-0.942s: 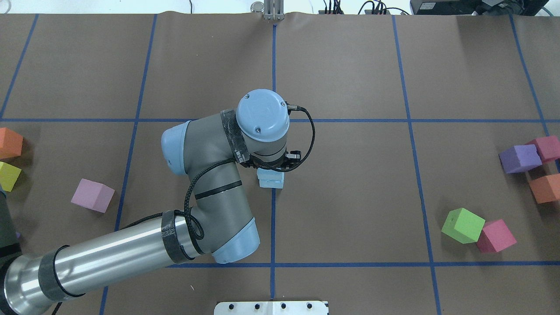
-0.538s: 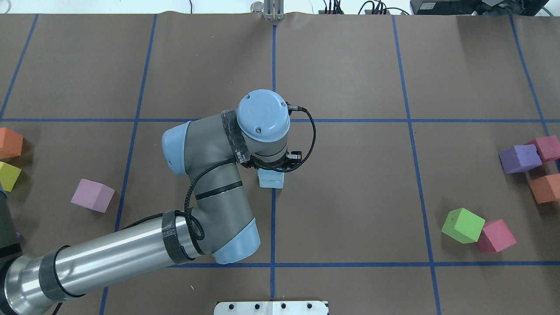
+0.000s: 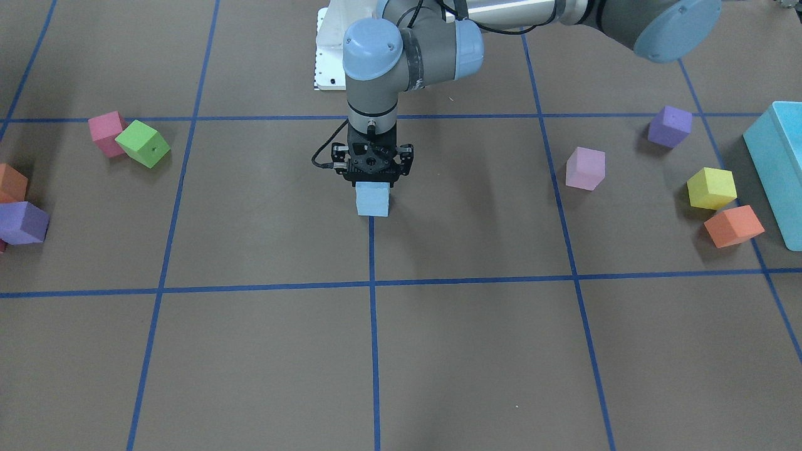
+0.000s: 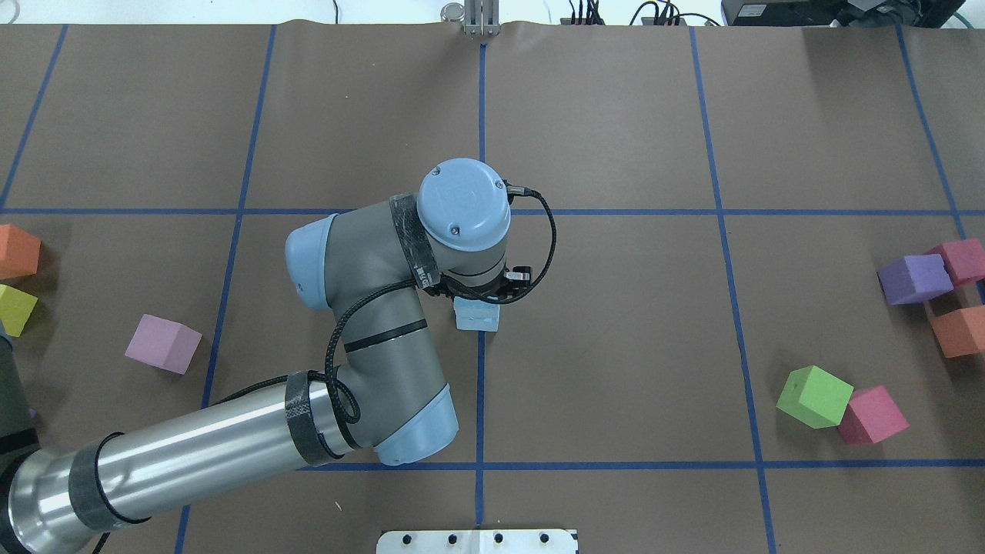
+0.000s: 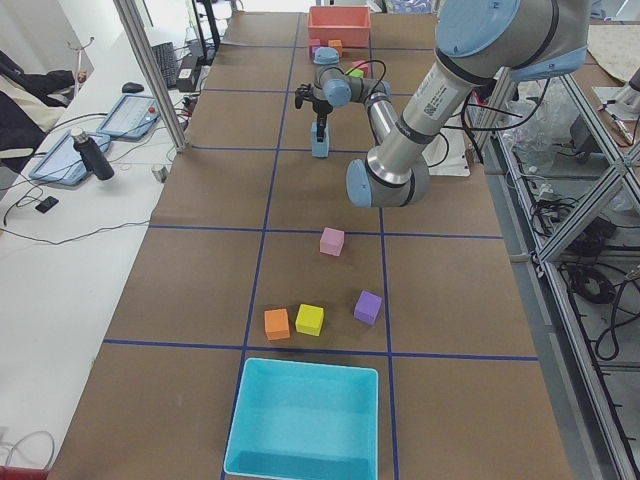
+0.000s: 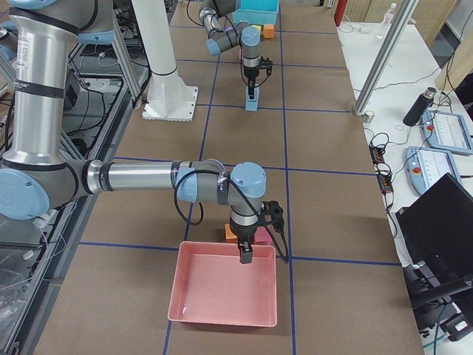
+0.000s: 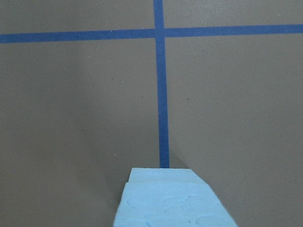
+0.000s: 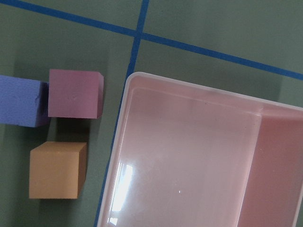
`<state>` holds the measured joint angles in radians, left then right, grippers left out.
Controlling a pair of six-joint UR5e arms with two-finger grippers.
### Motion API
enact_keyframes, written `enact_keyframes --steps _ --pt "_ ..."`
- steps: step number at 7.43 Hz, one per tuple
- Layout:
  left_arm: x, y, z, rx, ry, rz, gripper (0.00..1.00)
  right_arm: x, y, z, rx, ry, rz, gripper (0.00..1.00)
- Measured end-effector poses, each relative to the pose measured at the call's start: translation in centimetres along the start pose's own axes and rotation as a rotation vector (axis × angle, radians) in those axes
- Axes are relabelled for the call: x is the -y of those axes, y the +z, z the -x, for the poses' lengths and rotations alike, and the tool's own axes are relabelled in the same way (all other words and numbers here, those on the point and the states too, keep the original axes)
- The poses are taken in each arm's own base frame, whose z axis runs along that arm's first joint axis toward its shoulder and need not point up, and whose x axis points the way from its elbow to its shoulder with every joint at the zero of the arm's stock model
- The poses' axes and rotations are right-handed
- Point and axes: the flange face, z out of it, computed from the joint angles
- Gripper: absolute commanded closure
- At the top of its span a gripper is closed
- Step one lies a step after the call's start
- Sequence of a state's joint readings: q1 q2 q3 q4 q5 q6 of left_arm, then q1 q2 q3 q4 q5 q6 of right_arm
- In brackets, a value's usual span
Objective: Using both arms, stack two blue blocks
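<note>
The two pale blue blocks (image 4: pixel 477 317) stand one on the other on the centre tape line, the upper one slightly offset. The stack also shows in the front view (image 3: pixel 372 203) and the left side view (image 5: pixel 319 146). My left gripper (image 3: pixel 373 183) points straight down onto the stack and is opening around the upper blue block (image 7: pixel 173 203). The wrist hides its fingertips from overhead. My right gripper (image 6: pixel 246 255) hangs over the pink tray, far from the stack. I cannot tell whether it is open or shut.
A pink tray (image 8: pixel 189 156) sits at the table's right end with magenta, purple and orange cubes beside it. A green cube (image 4: pixel 814 396) and a magenta cube (image 4: pixel 872 415) lie right of centre. A lilac cube (image 4: pixel 163 344), other coloured cubes and a turquoise box (image 3: pixel 777 163) lie left.
The left gripper has opened a little more. The blue stack stays in place.
</note>
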<state>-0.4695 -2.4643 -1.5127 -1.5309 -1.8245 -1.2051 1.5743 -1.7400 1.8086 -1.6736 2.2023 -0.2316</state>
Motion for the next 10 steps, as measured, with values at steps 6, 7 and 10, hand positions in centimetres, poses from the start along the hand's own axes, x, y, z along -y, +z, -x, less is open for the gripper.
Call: enact_keyframes --steps 6,7,10 --pt "3.1 -10.4 3.7 -0.069 -0.019 -0.004 0.02 0.0 0.0 0.0 0.0 -0.001 0.0 0.0" --pt "3.3 -11.8 6.8 -0.054 0.01 -0.012 0.02 0.0 0.0 0.0 0.001 -0.001 0.0 0.0" --pt "5.6 -11.9 19.9 0.032 0.087 -0.031 0.02 0.1 0.0 0.0 0.004 0.0 -0.001 0.0"
